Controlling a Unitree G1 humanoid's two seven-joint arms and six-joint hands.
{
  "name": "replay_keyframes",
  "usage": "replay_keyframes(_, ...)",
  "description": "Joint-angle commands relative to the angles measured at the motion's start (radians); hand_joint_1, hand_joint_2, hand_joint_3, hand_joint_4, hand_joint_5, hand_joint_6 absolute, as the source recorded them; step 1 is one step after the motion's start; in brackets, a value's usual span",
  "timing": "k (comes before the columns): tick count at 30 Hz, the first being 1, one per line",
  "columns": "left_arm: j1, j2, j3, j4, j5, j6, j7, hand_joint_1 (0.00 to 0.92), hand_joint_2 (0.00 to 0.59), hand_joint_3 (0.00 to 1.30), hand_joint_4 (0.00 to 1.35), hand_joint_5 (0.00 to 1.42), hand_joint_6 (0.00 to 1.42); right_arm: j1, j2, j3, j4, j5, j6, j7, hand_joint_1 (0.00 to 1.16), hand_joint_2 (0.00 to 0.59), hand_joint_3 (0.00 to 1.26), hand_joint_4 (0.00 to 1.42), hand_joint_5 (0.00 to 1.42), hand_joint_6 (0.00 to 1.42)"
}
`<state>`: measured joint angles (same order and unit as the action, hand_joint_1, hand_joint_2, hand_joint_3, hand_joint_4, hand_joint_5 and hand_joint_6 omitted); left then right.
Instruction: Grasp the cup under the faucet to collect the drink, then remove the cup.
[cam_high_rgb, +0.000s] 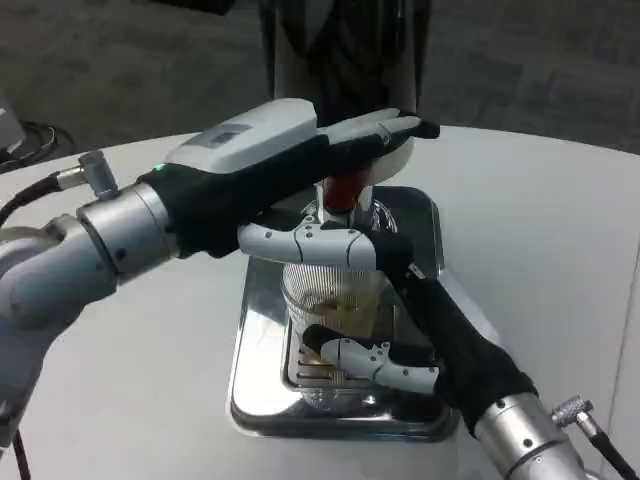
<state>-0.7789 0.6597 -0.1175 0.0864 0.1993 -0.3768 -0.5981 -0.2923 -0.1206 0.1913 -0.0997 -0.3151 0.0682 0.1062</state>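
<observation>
A clear ribbed cup (335, 300) stands on the steel drip tray (262, 385) under the red faucet (345, 188) of the drink dispenser (345, 45). Some amber drink lies in the cup. My right hand (420, 335) reaches in from the lower right and grips the cup, its thumb across the near side. My left hand (300, 170) lies flat across the top of the faucet, fingers stretched to the right, thumb curled below against the cup's rim. The cup's top and right edge are partly hidden behind both hands.
The white round table (540, 230) spreads around the tray, with its far edge close behind the dispenser. Dark carpet (120, 50) lies beyond. My left forearm (80, 260) crosses the table's left half.
</observation>
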Motion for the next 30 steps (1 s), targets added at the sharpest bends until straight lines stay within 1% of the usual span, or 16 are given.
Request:
replay_keyframes(1, 0.001, 0.014, -0.028, 0.025, 0.033, -0.011, -0.028, 0.0, 0.103, 0.11, 0.01, 0.11, 0.26, -0.023, 0.009, 0.002, 0.023, 0.008, -0.02, -0.011, 0.67, 0.208, 0.06, 0.04, 0.04, 0.13)
replay_keyframes(10, -0.021, 0.012, -0.047, 0.038, 0.048, -0.034, -0.027, 0.0, 0.104, 0.11, 0.01, 0.11, 0.26, -0.014, 0.004, -0.003, 0.016, 0.01, -0.016, -0.015, 0.67, 0.208, 0.05, 0.02, 0.04, 0.13)
replay_keyframes(16, -0.028, 0.002, -0.055, 0.033, 0.05, -0.042, -0.024, 0.0, 0.104, 0.11, 0.01, 0.11, 0.26, -0.009, 0.002, -0.007, 0.01, 0.009, -0.015, -0.016, 0.67, 0.208, 0.05, 0.02, 0.03, 0.13)
replay_keyframes(30, -0.041, -0.007, -0.064, 0.046, 0.05, -0.05, -0.026, 0.0, 0.104, 0.11, 0.01, 0.11, 0.26, -0.01, 0.005, -0.008, 0.029, 0.014, -0.016, -0.022, 0.66, 0.216, 0.04, 0.02, 0.03, 0.13)
